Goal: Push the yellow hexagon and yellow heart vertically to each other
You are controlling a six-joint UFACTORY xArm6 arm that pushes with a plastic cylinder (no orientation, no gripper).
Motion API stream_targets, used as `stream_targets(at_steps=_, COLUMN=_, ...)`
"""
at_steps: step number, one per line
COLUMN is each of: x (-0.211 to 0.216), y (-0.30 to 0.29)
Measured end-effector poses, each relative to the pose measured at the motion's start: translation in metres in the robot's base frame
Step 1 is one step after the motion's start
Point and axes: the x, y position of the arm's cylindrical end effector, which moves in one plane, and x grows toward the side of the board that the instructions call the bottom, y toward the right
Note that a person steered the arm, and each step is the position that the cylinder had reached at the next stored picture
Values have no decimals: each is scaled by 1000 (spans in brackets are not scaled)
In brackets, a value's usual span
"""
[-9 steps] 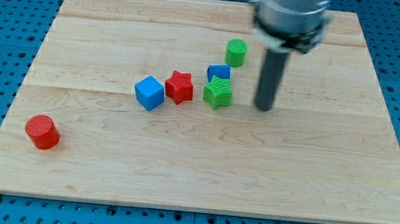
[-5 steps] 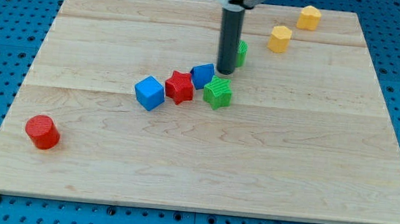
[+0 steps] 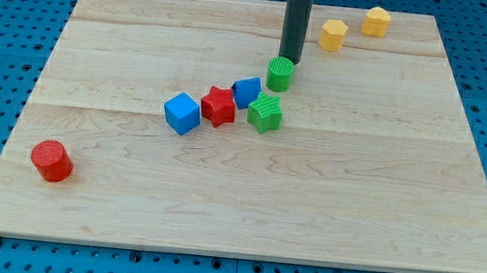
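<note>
Two yellow blocks lie near the view's top right. The nearer one (image 3: 332,35) looks like the hexagon; the one further right (image 3: 376,21) looks like the heart, its shape hard to make out. They sit diagonally apart, the heart up and to the right. My tip (image 3: 289,60) rests on the board left of and slightly below the hexagon, a block's width away. It is just above the green cylinder (image 3: 280,73).
Below the tip a cluster runs down to the left: a small blue block (image 3: 247,92), a green star (image 3: 265,113), a red star (image 3: 219,106) and a blue cube (image 3: 182,113). A red cylinder (image 3: 51,160) sits at the lower left. The wooden board (image 3: 379,212) is edged by blue pegboard.
My tip swept left past the green star, then up toward the view's top. The small blue block shifted left, the green cylinder down-left, and the yellow hexagon slightly up-left.
</note>
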Motion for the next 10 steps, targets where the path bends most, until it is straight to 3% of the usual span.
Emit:
stream_targets(at_steps=1, x=24, y=46)
stream_targets(at_steps=2, x=-6, y=85)
stream_targets(at_steps=3, x=-13, y=176)
stream_targets(at_steps=4, x=-66, y=215)
stream_targets(at_steps=5, x=-129, y=219)
stream_targets(at_steps=6, x=-126, y=138)
stream_targets(at_steps=8, x=41, y=99)
stream_targets(at_steps=9, x=63, y=101)
stream_targets(at_steps=10, x=9, y=129)
